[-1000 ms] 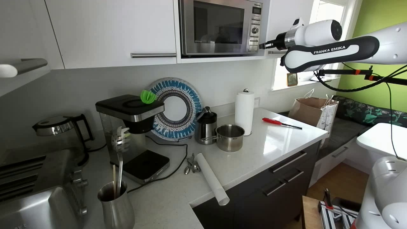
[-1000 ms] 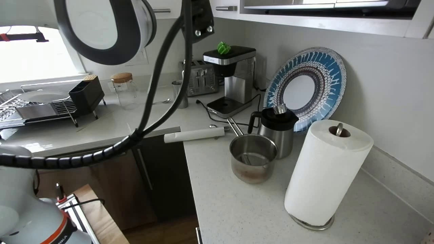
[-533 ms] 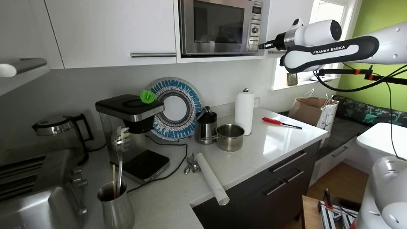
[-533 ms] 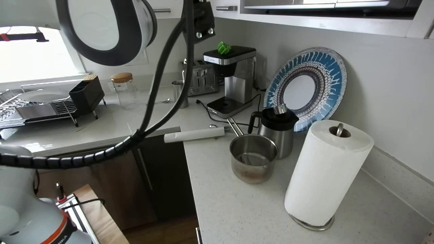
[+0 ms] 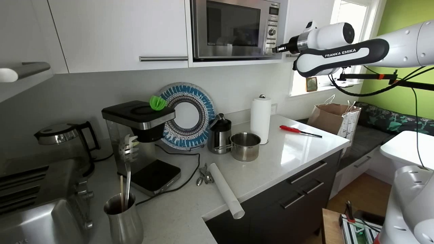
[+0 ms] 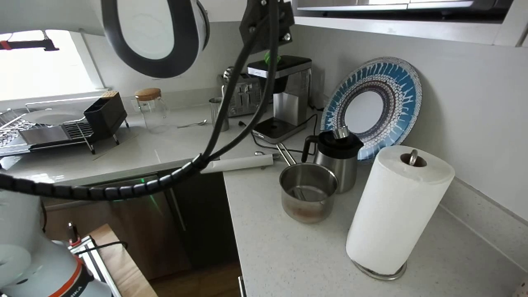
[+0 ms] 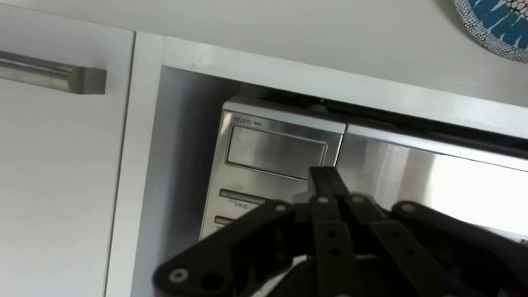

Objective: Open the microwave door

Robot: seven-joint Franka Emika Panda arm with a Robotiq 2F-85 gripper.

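Microwave door (image 5: 232,28) stands closed, no pull in sight, across most of the stainless-steel microwave (image 5: 237,34) in its niche (image 7: 173,173) among white wall cabinets (image 5: 118,30); the wide blank button (image 7: 276,150) at the foot of the control strip (image 5: 272,23) is likely the door release; the Robotiq gripper (image 7: 325,171) points there, jaws pressed together on nothing, presumably as one blunt poker; whether it touches is unclear; it covers the button's corner, and in an exterior view only the microwave's lowest part (image 6: 383,7) shows.
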